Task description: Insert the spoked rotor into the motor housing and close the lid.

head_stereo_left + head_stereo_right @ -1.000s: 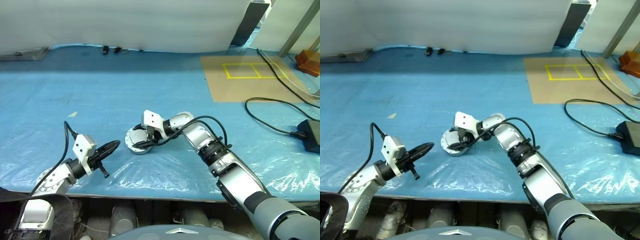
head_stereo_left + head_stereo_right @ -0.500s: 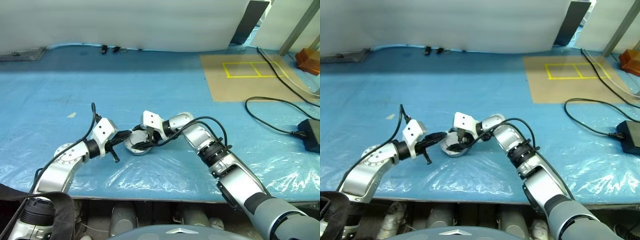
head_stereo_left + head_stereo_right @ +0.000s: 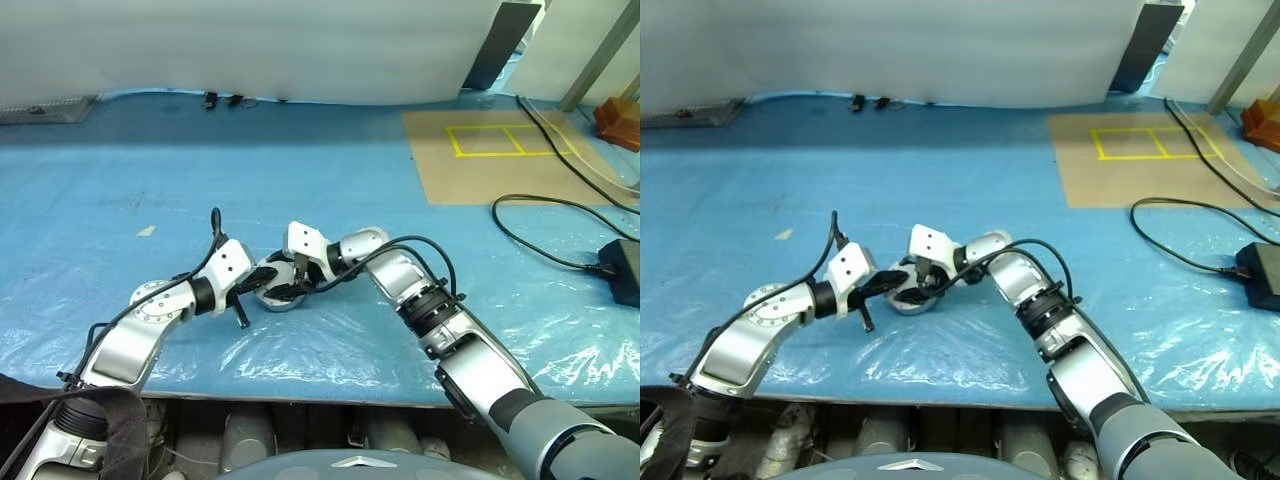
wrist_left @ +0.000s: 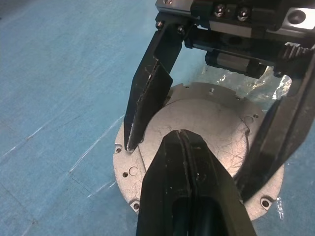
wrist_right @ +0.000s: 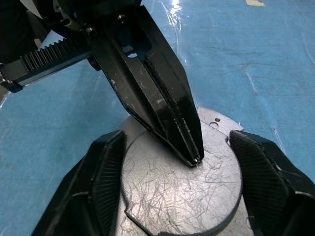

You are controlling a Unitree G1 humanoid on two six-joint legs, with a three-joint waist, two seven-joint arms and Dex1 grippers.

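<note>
We see the lid (image 5: 182, 196) as plain silver-grey, its face crossed by fine pale scratches, above a lighter silver motor housing (image 4: 129, 169) rim dotted with small dark holes. Both the left end effector (image 5: 189, 156) and the right end effector (image 4: 197, 147) have black fingers, scuffed pale along their edges. The desk (image 3: 300, 170) wears a bright blue plastic sheet with glossy whitish creases. At two o'clock lies a tan cardboard panel (image 3: 500, 185) marked with yellow tape rectangles (image 3: 505, 141), and black cables (image 3: 545, 235) curl at three o'clock.

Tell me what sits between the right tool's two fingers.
The lid's plain silver face, and on it the tip of the shut left tool, seen in the right wrist view. The right tool is open.
</note>
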